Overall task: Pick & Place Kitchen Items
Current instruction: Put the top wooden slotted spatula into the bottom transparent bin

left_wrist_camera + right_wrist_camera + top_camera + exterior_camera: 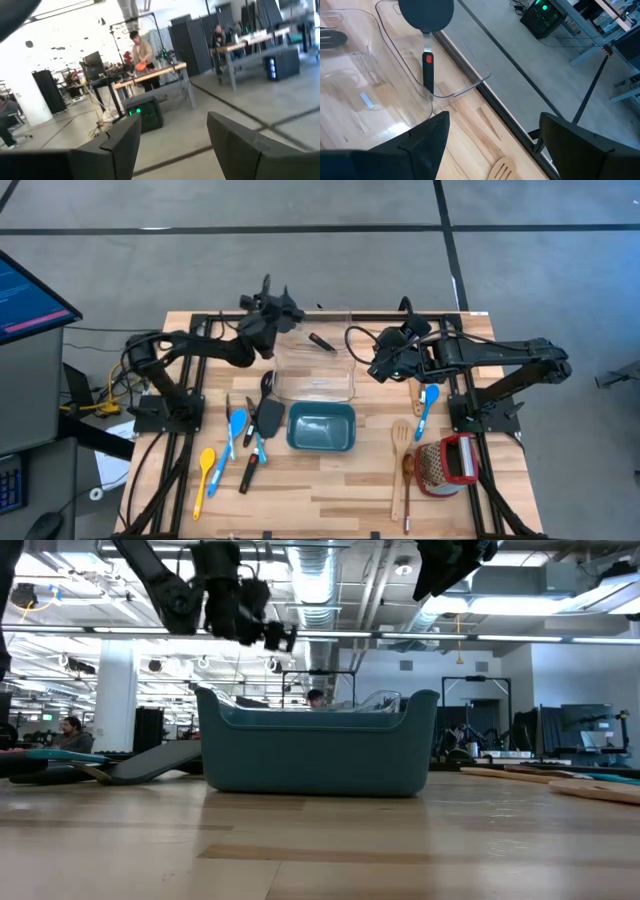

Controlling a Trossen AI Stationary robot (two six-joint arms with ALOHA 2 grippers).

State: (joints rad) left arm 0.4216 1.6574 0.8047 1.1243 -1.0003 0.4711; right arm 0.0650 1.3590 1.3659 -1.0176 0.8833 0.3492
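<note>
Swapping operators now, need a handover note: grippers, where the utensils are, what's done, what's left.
Left gripper: open, empty, raised over the clear bin's far left corner.
Right gripper: open, empty, at the bin's right edge.
Done: one black spatula lies propped on the bin's far rim.
Left: blue, yellow and black utensils on the table left of the teal tub; blue spoon and wooden spoons on the right, by the red grater.
</note>
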